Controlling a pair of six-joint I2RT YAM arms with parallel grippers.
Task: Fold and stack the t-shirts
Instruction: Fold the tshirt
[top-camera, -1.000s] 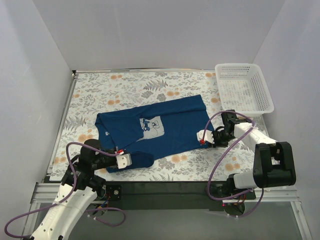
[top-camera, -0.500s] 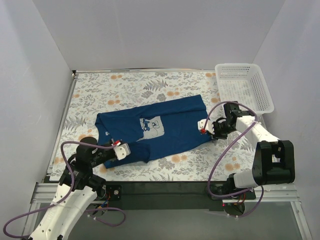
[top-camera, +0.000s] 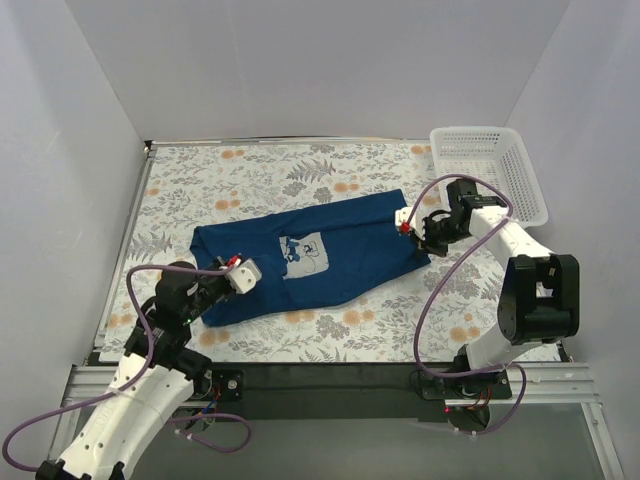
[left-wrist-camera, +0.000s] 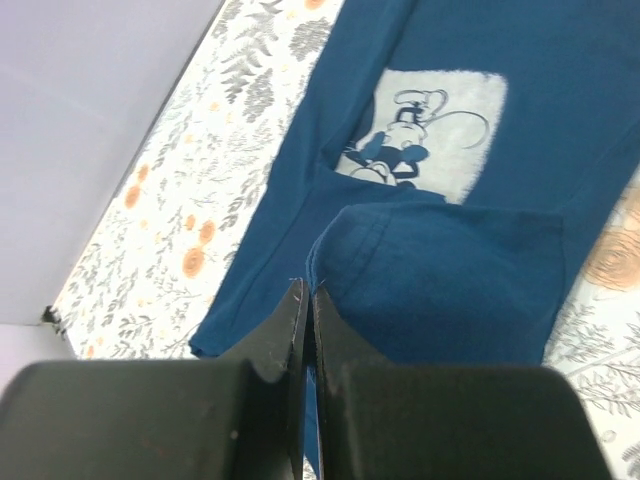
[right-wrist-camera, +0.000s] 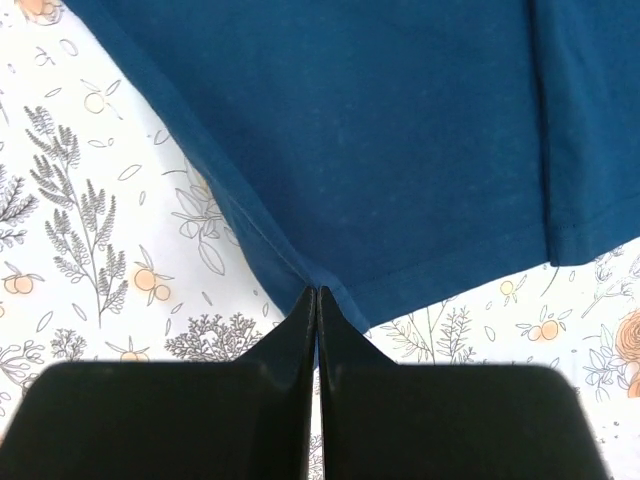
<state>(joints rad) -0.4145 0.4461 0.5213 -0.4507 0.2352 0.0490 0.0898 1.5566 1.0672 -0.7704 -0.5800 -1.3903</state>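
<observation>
Top external view first: the navy t-shirt (top-camera: 340, 260) lies spread across the middle of the flowered table cover (top-camera: 260, 175), well apart from the white basket (top-camera: 495, 180) at the far right corner. Compared with a second ago, both arms have carried their hold away from the near edge. The left gripper (top-camera: 240, 272) is further in and now sits over the shirt's left part, just beside the pale mouse print (top-camera: 305, 253). The right gripper (top-camera: 407, 222) has swung from the near right corner up toward the far right corner. The shirt's near edge has drawn in with them, so I judge a lengthwise fold is under way, with the near half being laid over the far half. Left wrist view: the two black fingers are pressed together with a seamed edge of blue cloth caught between their tips. A doubled layer of cloth lies beyond that, reaching up to the bottom of the print. Right wrist view: its fingers are likewise closed, pinching the stitched hem at a corner, with flowered cover showing on both sides. The fold looks only partly laid. I see just this one shirt, so stacking has not begun.
</observation>
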